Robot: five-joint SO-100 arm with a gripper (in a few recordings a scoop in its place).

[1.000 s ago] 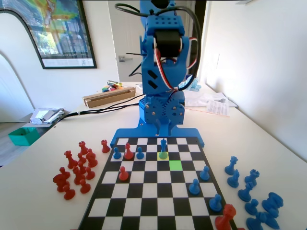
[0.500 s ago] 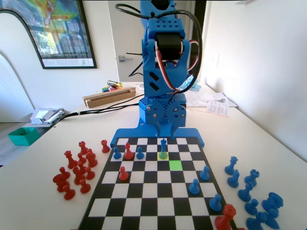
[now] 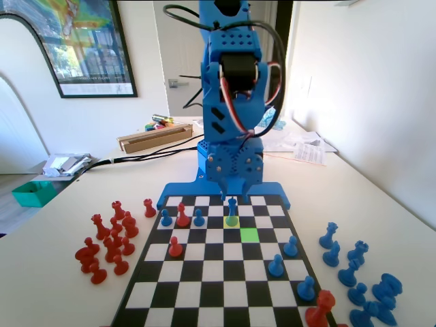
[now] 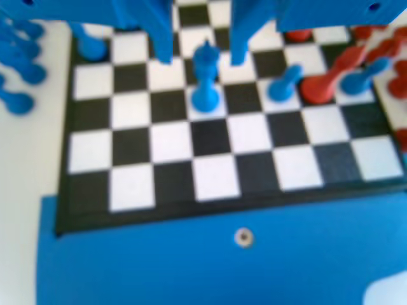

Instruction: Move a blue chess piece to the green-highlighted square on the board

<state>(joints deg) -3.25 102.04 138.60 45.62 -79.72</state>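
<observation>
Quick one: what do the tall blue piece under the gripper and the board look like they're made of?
The blue chess piece: looks like plastic, one uniform blue, smooth with a slight sheen; probably moulded or printed, too blurred to tell. The board: flat black-and-white chequer with a black edge; the squares seem matte, possibly a printed sheet. The gripper looks like the same blue plastic.

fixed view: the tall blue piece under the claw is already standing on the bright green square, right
Not quite. In the fixed view the tall blue piece under the claw stands on the paler yellow-green square. The bright green square is bare, one square nearer the camera and one to the right. The claw's jaws are open, one on each side of the piece's top.
</observation>
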